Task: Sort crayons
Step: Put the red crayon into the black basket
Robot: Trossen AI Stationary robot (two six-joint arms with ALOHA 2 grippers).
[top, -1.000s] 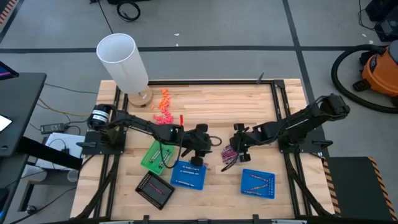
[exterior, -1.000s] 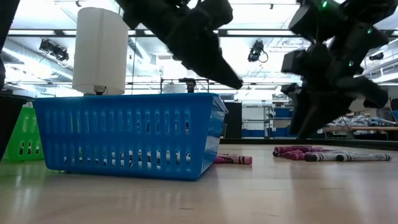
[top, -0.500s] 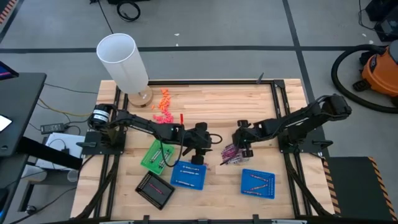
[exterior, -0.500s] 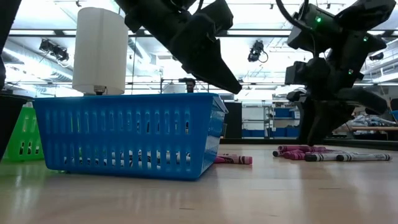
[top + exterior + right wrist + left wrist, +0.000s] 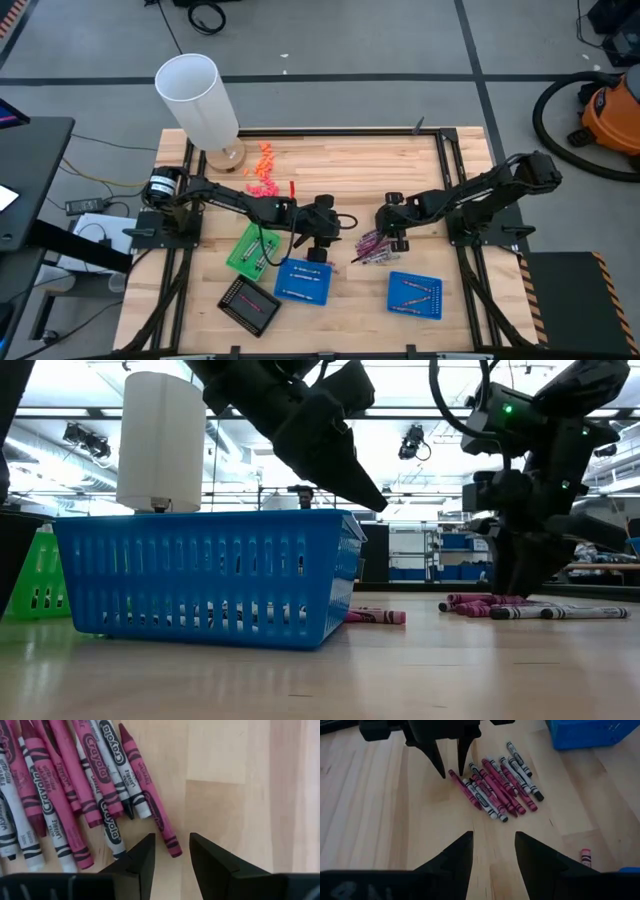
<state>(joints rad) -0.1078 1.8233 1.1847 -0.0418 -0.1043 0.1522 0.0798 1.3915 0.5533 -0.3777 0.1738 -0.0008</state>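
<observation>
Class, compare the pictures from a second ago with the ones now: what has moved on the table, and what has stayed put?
The right tool has come down to the crayon pile, its open fingers now around the tip of a maroon crayon; nothing is gripped yet. The left tool stays empty over bare table beside the blue basket, and the crayons and trays have not moved.

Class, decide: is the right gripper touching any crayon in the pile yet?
Apart. The right wrist view shows the right gripper open and empty, with the nearest pink crayon ending between its fingertips.
</observation>
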